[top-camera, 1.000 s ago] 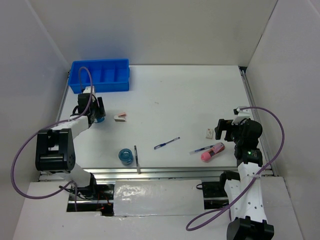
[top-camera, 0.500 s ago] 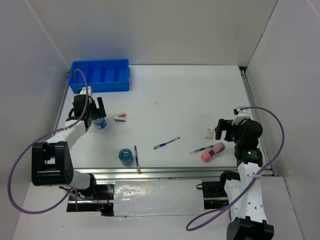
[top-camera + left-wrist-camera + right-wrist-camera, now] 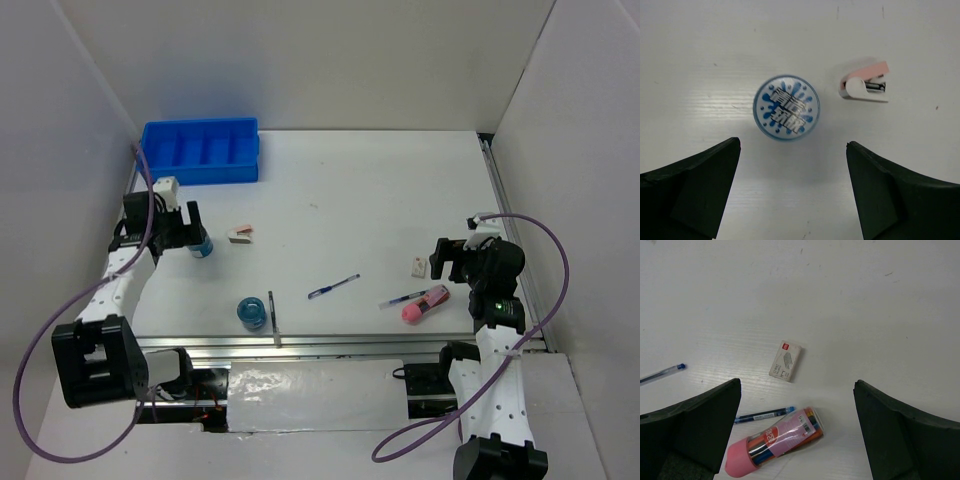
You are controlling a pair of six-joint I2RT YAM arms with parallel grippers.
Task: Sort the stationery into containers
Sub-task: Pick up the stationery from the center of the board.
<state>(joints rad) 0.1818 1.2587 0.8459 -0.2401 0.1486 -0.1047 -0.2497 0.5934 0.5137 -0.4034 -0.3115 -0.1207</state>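
Note:
The bright blue divided tray (image 3: 200, 150) stands at the far left. My left gripper (image 3: 190, 234) is open and empty, just left of a blue and white container (image 3: 201, 246). In the left wrist view the container (image 3: 786, 107) lies ahead of the open gripper (image 3: 793, 144), beside a small pink and white stapler (image 3: 865, 86). My right gripper (image 3: 438, 260) is open and empty. In the right wrist view it (image 3: 797, 384) hovers above a small white box (image 3: 785, 361), a blue pen (image 3: 763, 415) and the pink tube (image 3: 775, 440).
A round blue object (image 3: 251, 312) and a thin dark stick (image 3: 273, 318) lie near the front edge. Another blue pen (image 3: 333, 287) lies mid-table. The pink and white stapler (image 3: 240, 235) lies right of the left gripper. White walls enclose the table.
My left arm has risen and drawn its gripper back off the blue and white container, which stays on the table. The right arm has not moved.

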